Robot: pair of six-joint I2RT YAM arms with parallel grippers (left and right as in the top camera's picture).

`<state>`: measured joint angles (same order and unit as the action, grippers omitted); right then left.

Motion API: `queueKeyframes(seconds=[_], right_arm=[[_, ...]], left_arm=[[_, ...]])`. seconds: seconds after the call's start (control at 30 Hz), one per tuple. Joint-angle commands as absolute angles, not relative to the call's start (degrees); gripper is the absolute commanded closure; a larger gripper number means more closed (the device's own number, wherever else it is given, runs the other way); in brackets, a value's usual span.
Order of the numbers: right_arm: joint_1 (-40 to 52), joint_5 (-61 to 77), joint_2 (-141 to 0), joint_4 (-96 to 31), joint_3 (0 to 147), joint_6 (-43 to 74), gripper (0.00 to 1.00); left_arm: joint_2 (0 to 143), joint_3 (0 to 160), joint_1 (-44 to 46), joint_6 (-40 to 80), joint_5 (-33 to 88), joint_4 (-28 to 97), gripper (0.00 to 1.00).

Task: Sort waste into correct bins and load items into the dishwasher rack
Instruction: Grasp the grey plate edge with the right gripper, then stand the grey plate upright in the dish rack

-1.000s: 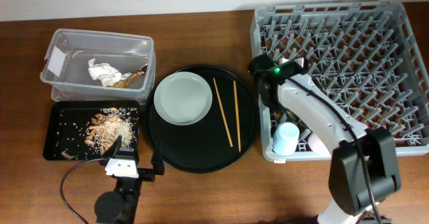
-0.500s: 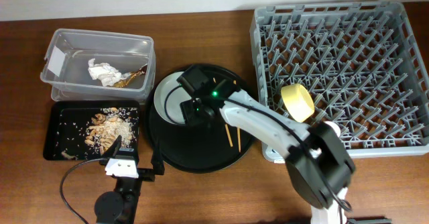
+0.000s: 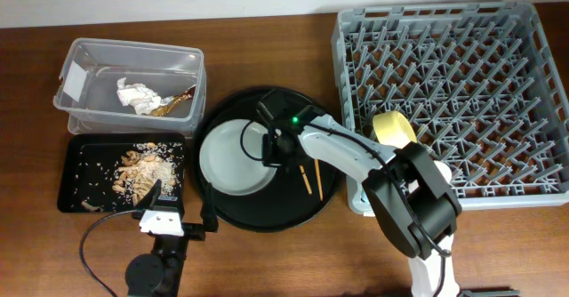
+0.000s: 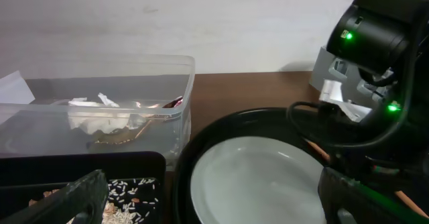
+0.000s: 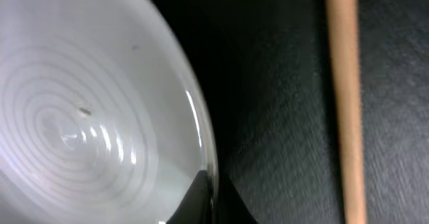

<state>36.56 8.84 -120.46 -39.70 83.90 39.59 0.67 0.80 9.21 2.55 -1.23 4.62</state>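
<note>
Our right end effector [image 3: 276, 146] sits low at the right rim of the pale grey-green plate [image 3: 229, 155] on the round black tray [image 3: 267, 210]. Its fingertips are against the edge, probably because a flat plate offers no other hold; they have closed on it. The left end effector [image 4: 211, 184] waits at the front of the desk [image 3: 293, 261], spread wide and empty, leaving the tray unobstructed.

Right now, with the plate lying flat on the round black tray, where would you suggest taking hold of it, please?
The plate lies flat on the round black tray, so only its raised rim gives the fingers purchase. Probably grip the right edge, coming from the rack side, where the right gripper is; mind the chopsticks beside it.
</note>
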Motion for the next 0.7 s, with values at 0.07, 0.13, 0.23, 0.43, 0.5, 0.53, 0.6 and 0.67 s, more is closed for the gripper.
queueKeyframes(seconds=[0.07, 0.13, 0.23, 0.43, 0.5, 0.53, 0.6, 0.67], right_arm=[[35.57, -7.68, -104.62, -48.8, 89.95, 31.4, 0.96], [33.12, -21.04, -96.38, -52.51, 92.01, 27.83, 0.96], [24.53, -47.62, -84.82, -53.21, 92.09, 16.23, 0.96], [9.76, -58.28, -93.3, -52.4, 91.81, 9.41, 0.96], [9.74, -62.63, -100.77, -51.4, 91.81, 9.41, 0.96], [9.74, -61.91, -102.67, -51.53, 91.81, 9.43, 0.96], [10.92, -55.61, -106.52, -54.37, 91.81, 9.45, 0.96], [13.52, -55.24, -106.65, -55.88, 91.98, 9.5, 0.5]], left_arm=[[0.36, 0.51, 9.21, 1.65, -0.8, 4.71, 0.01], [0.36, 0.51, 9.21, 1.65, -0.8, 4.71, 0.01], [0.36, 0.51, 9.21, 1.65, -0.8, 4.71, 0.01], [0.36, 0.51, 9.21, 1.65, -0.8, 4.71, 0.0], [0.36, 0.51, 9.21, 1.65, -0.8, 4.71, 0.01], [0.36, 0.51, 9.21, 1.65, -0.8, 4.71, 0.01], [0.36, 0.51, 9.21, 1.65, -0.8, 4.71, 0.01], [0.36, 0.51, 9.21, 1.65, -0.8, 4.71, 0.01]])
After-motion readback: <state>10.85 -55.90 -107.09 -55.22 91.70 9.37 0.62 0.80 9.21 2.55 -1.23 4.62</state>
